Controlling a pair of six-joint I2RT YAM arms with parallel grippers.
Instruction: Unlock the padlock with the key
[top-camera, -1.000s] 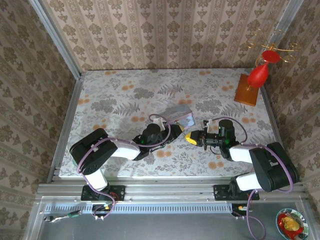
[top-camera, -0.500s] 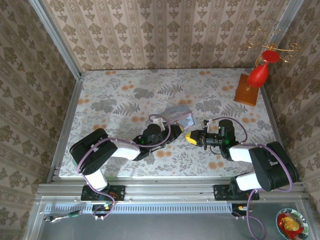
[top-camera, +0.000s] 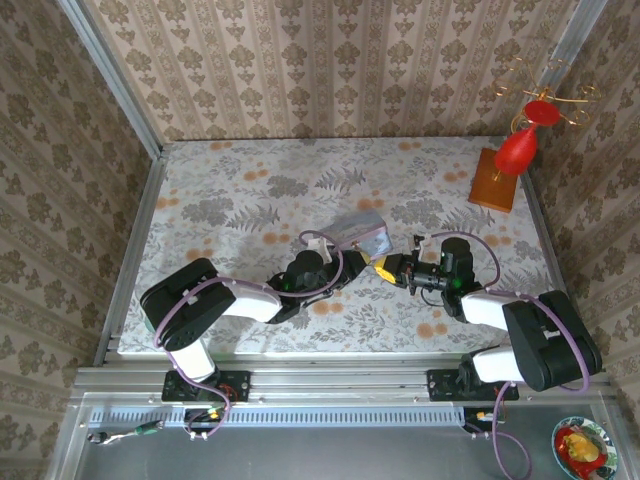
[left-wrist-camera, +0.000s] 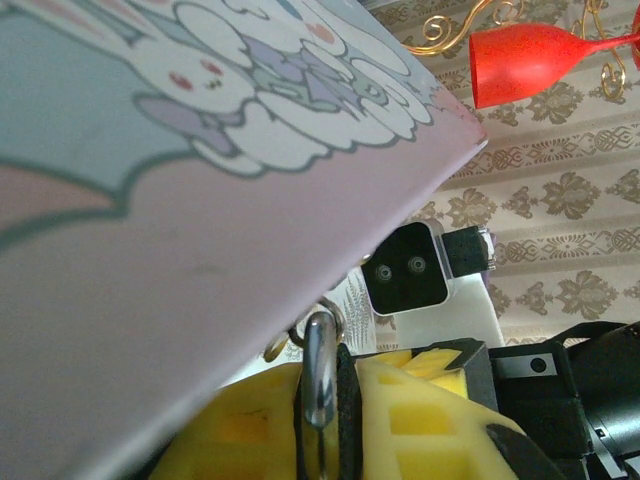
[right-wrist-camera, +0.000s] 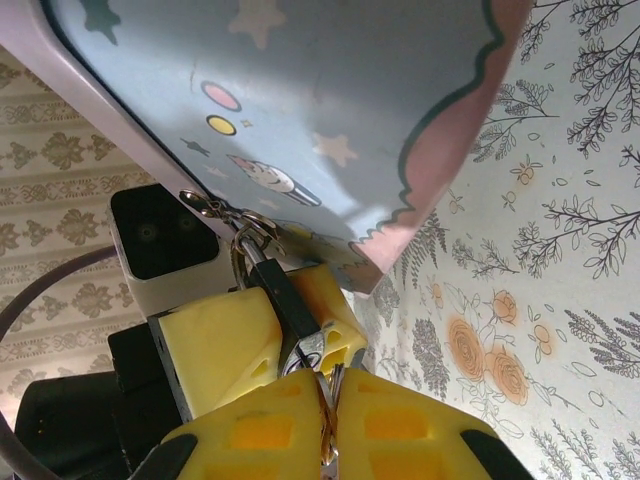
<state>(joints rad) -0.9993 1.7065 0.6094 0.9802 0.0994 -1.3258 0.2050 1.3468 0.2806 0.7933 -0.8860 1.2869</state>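
At tin (right-wrist-camera: 300, 100) edge: padlock (right-wrist-camera: 288, 298) clamped in left gripper (left-wrist-camera: 325, 425), shackle (left-wrist-camera: 318, 375) hooked through tin's ring (right-wrist-camera: 258, 225). Facing it, right gripper (right-wrist-camera: 328, 428) pinched shut on key (right-wrist-camera: 318, 352). Padlock long axis slants: shackle end toward tin, keyhole end toward right gripper, key tip touching there. Insertion depth unreadable. Turn likely falls to right arm.

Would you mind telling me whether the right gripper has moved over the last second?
Yes, slightly. Judged against the table print, the right gripper has edged away from the near edge, closing on the tin.
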